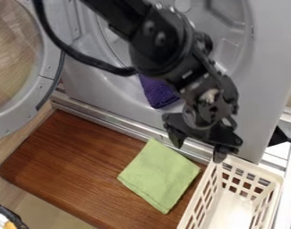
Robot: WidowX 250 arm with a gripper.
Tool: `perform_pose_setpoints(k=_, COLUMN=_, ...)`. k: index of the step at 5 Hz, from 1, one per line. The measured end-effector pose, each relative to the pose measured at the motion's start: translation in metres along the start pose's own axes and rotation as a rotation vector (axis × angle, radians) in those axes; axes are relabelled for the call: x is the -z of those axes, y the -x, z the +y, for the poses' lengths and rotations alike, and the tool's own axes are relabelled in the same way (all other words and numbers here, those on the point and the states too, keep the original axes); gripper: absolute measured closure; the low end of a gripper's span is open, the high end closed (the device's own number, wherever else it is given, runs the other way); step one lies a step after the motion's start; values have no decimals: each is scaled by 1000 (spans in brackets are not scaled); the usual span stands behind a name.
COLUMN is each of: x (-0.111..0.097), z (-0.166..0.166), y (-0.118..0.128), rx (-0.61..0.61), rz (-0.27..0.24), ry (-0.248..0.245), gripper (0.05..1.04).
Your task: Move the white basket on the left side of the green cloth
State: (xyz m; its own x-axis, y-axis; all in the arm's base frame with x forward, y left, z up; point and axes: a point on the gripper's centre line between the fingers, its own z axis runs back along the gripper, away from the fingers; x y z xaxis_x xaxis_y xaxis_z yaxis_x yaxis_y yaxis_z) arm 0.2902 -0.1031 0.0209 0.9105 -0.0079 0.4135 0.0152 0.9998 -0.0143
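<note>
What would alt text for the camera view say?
A black robot gripper hangs open by the corner of a white basket at lower right, with a green cloth to its left on a brown wooden board. Behind, a purple cloth shows in a grey machine's opening.

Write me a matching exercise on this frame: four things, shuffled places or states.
1. Green cloth
2. White basket
3. Purple cloth
4. Gripper

A. Fingers apart, near the basket's upper rim
B. Lying on the brown wooden board
C. Slotted walls, at the view's lower right
D. At the round opening of the grey machine

Pairs: 1-B, 2-C, 3-D, 4-A
</note>
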Motion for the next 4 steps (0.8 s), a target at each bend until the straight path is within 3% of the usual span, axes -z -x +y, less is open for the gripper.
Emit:
perform_pose_setpoints(k=2, x=20, z=1, y=28, rx=-28, rz=74, ry=-12, gripper=83)
perform_pose_setpoints(k=3, x=33, z=-5, y=38, rx=-25, rz=108, ry=21, gripper=133)
perform_pose_setpoints(k=4, x=39, z=-15, y=36, rx=22, rz=71, ry=88, gripper=419)
